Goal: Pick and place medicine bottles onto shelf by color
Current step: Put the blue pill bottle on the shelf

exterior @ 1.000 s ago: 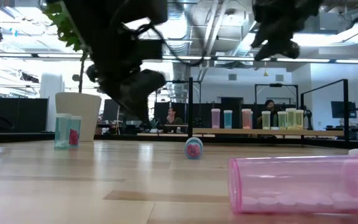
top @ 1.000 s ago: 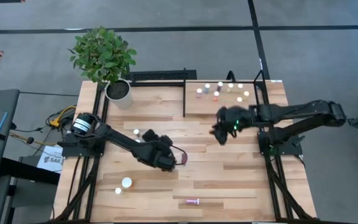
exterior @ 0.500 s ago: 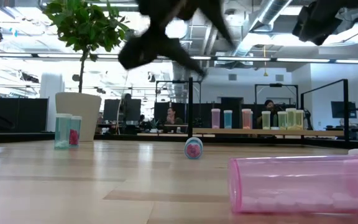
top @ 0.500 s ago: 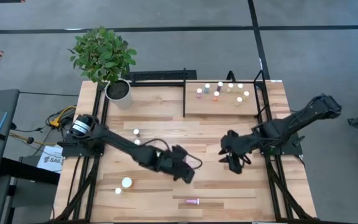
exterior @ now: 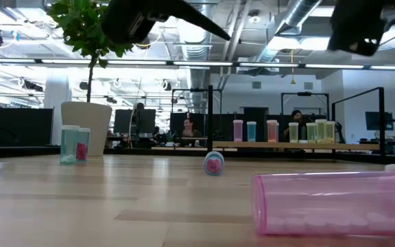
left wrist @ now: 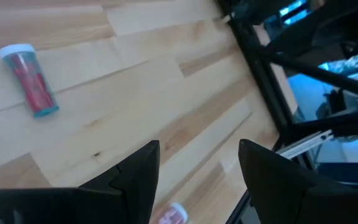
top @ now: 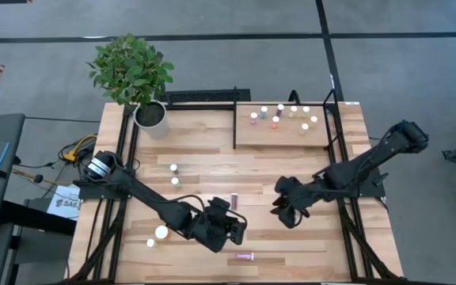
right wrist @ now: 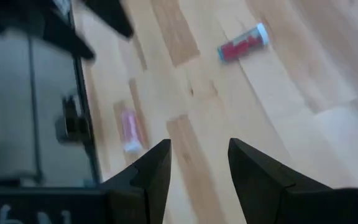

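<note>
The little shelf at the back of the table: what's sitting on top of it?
On the shelf stand several small white-capped bottles, upright and spread across most of its width. Their colours are hard to tell from above. Nothing covers them.

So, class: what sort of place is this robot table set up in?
Probably an open-plan lab or office: exposed ceiling ducts, strip lights, and a person seated at desks behind the table.

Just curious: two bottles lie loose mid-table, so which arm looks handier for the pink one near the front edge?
Probably the left: its open, empty claw hangs almost over that pink bottle.
</note>
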`<state>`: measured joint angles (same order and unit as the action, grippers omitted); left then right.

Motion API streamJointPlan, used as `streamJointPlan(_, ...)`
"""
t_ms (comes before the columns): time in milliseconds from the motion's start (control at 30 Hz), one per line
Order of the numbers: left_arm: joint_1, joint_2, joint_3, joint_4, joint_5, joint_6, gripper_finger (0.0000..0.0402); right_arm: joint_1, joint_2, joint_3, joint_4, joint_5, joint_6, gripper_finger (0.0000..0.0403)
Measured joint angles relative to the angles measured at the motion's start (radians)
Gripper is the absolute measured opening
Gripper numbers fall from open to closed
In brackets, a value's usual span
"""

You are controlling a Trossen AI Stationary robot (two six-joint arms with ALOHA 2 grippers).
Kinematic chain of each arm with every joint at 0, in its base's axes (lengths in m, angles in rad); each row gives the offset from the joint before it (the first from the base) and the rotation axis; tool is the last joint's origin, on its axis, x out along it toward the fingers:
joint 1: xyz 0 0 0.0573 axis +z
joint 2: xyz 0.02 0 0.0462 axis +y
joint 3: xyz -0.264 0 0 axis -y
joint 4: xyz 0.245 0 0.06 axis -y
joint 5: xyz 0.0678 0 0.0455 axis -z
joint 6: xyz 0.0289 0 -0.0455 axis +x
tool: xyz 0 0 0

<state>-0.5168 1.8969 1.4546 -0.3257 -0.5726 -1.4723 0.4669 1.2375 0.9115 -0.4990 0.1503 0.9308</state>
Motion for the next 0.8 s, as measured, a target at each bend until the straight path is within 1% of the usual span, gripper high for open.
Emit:
streamJointPlan(100,0.006,-0.003,0.008,-0.011,0.046,0.01,0.0206,-0.013,0.059,-0.003,0.029,0.024,0.109,0.0182)
streamJointPlan(200,0.011,-0.016,0.008,-0.063,0.104,0.027,0.0206,-0.037,0.127,-0.002,0.062,0.031,0.175,0.0185)
streamJointPlan(333,0.012,-0.043,0.008,-0.203,0.204,0.065,0.0206,-0.076,0.214,-0.002,0.107,0.031,0.271,0.019)
streamJointPlan(367,0.012,-0.054,0.008,-0.26,0.225,0.082,0.0206,-0.087,0.234,-0.002,0.129,0.031,0.299,0.0191)
streamJointPlan(500,0.004,-0.099,0.007,-0.448,0.31,0.181,0.0206,-0.132,0.31,-0.003,0.258,0.036,0.398,0.0191)
streamJointPlan(567,-0.007,-0.129,0.006,-0.536,0.33,0.229,0.0206,-0.157,0.36,0.0,0.355,0.037,0.464,0.0188)
streamJointPlan(667,-0.022,-0.175,0.006,-0.623,0.335,0.311,0.0206,-0.175,0.434,0.012,0.44,0.038,0.552,0.0181)
streamJointPlan(800,-0.04,-0.233,0.008,-0.701,0.312,0.429,0.0206,-0.174,0.521,0.057,0.426,0.04,0.682,0.017)
